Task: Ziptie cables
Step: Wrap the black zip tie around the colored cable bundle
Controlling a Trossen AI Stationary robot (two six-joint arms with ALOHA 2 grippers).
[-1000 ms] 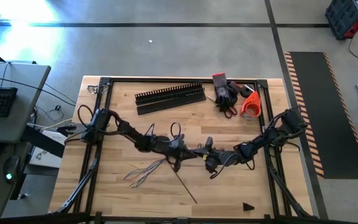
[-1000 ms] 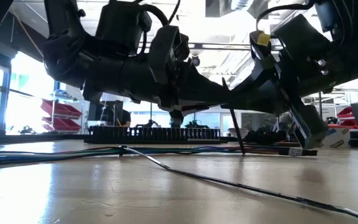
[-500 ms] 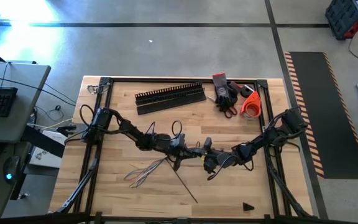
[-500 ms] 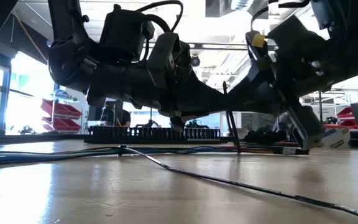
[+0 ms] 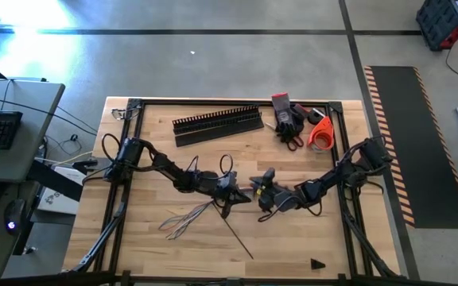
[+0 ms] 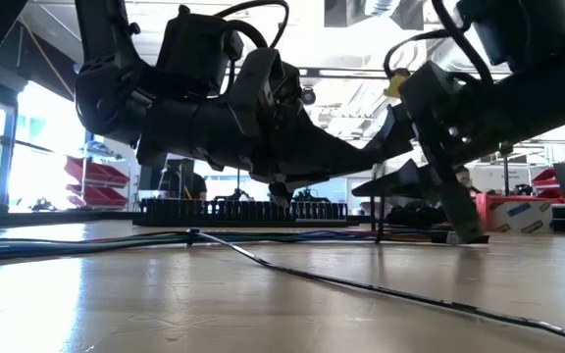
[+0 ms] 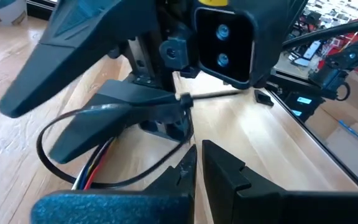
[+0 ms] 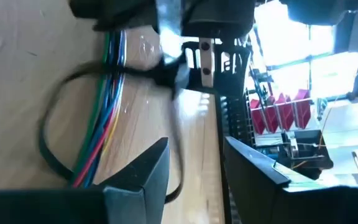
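The cables point(image 5: 183, 221), thin coloured wires, lie fanned on the wood left of centre; blue, green and red strands point(image 8: 107, 93) run through a black zip tie loop point(image 7: 73, 134). My left gripper point(image 5: 230, 197) is at mid-table, shut point(image 7: 197, 168) on that loop. My right gripper point(image 5: 259, 191) faces it from the right, open point(image 8: 197, 162). The zip tie's head point(image 7: 182, 101) sits by the tip of one right finger point(image 7: 129, 102). Its tail point(image 6: 376, 211) sticks out past the head. My left gripper pinches the zip tie's strap point(image 7: 186, 154) between its two fingertips, where the loop comes back round the wires. The fingers come nearly level from the table's left. The loop stands up off the wood with the wires running through it. My right gripper has the tail passing between its spread fingers; I cannot tell whether it touches it.
A long black strap point(image 5: 237, 234) lies from the grippers toward the near edge. At the far side are the black comb-toothed duct point(image 5: 217, 120), a flat black strip point(image 5: 217, 137), gloves with scissors point(image 5: 289, 121) and an orange tape roll point(image 5: 320, 133). A small black piece point(image 5: 316, 264) lies near right.
My right gripper has opened and swung a little toward the far edge, tipping its fingers. The zip tie's loop, slanted a second ago, now stands about upright on the table. My left gripper has kept still and shut.
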